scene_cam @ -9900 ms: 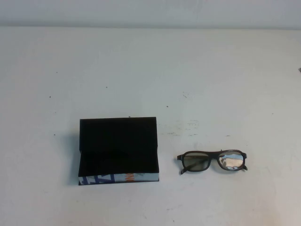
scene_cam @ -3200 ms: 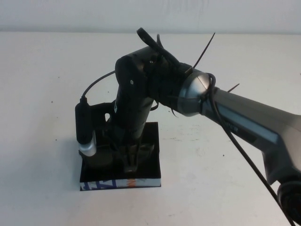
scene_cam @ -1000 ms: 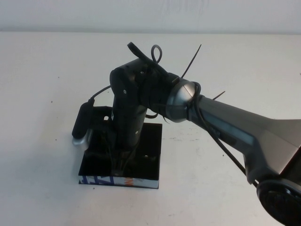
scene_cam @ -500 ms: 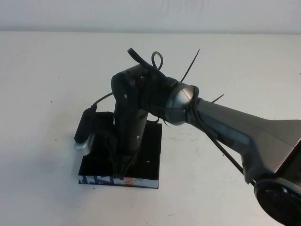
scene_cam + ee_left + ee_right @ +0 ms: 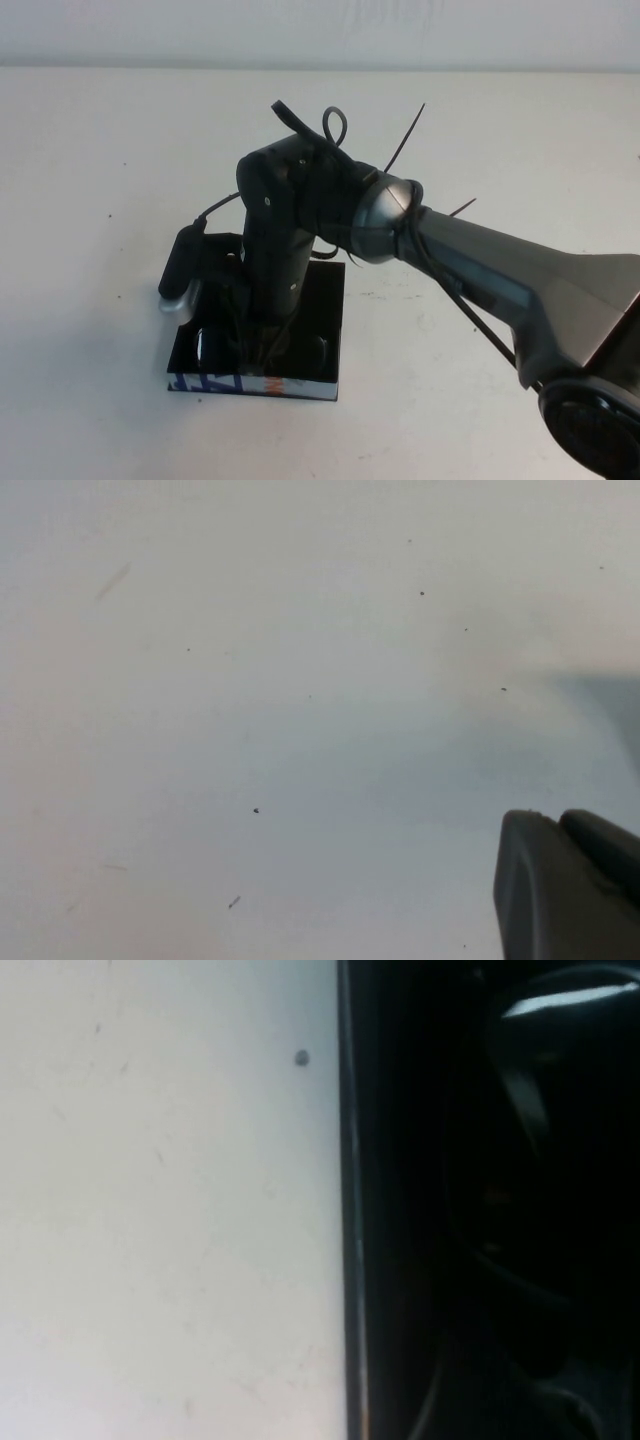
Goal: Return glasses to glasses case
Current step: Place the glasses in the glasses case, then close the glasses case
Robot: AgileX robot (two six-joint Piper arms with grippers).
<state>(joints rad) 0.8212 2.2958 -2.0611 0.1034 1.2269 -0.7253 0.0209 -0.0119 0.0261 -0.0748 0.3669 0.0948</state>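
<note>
The glasses case [image 5: 325, 300] lies at the front left of the table, black, with its blue, white and orange patterned side [image 5: 215, 383] facing me. My right gripper [image 5: 262, 350] reaches straight down into the case from the right arm. Faint rounded lens outlines of the glasses [image 5: 212, 346] show inside the case on both sides of the gripper. In the right wrist view the case's edge [image 5: 350, 1210] borders the white table, and a glossy dark rim [image 5: 550, 1005] shows inside. My left gripper [image 5: 562, 825] hovers over bare table, its fingertips together.
The white table [image 5: 480, 180] stretches around the case. The right arm [image 5: 500, 280] crosses the table from the front right, with loose cables and cable ties [image 5: 405, 135] sticking up from its wrist. A wall runs along the table's far edge.
Over the last second the right wrist has shifted slightly over the case. Rounded lens outlines now show inside the case beside the gripper. Long before, the glasses lay on the table right of the case.
</note>
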